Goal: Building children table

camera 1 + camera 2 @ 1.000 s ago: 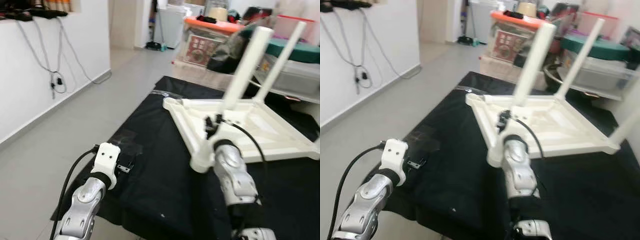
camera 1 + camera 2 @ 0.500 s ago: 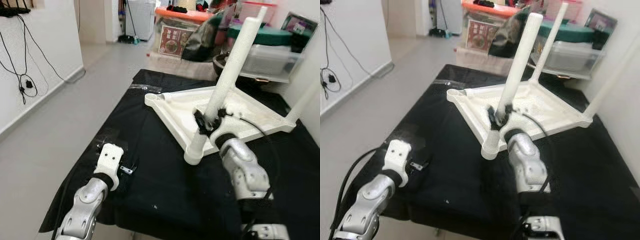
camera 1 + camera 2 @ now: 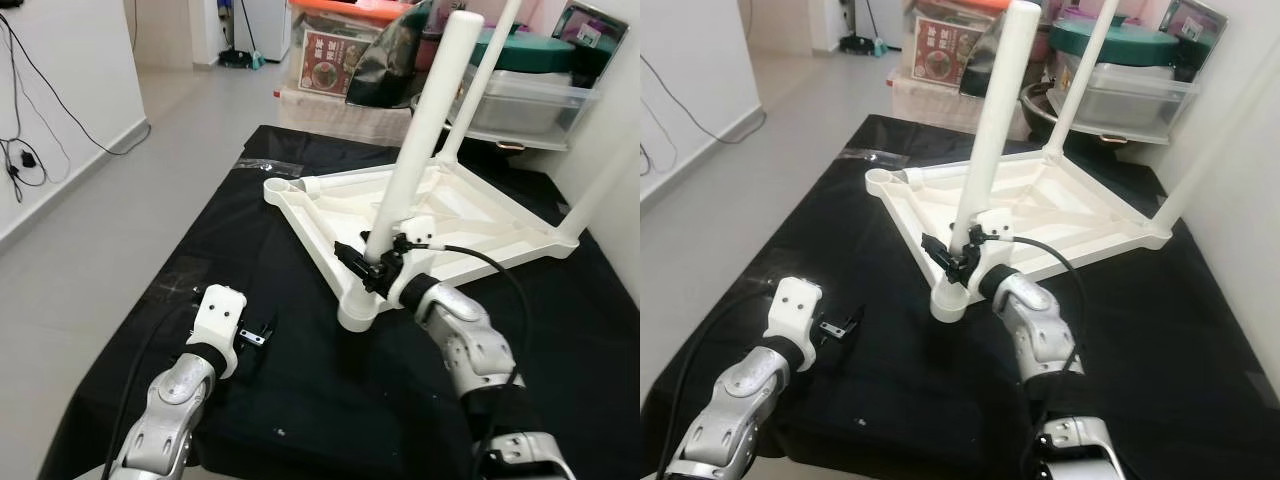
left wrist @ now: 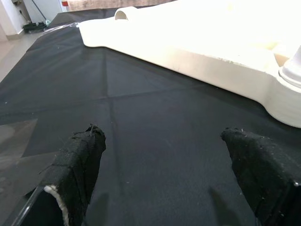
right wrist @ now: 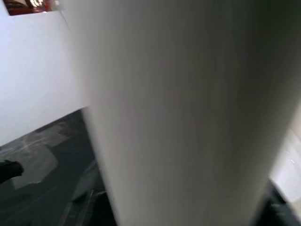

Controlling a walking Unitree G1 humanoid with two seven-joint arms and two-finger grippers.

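Table top: We see the white table top lying upside down on the black cloth. It sits on the far right part of the cloth, with one corner pointing near, toward us.
Near leg: A long white leg stands in that near corner. Its long way goes up and down, and it leans a little to the far right.
Other legs: Another white leg stands up at the far side. We also see a third leg at the right corner, leaning right.
Empty corner: The far left corner socket has a round hole.
Right gripper: The right gripper is down low on the near leg, just above the corner. Its black fingers are clamped on that leg.
Left gripper: The left gripper is near us on the left, low over the cloth. Its fingers are wide apart and hold nothing.
Behind: Far away we see plastic boxes and a grey floor.
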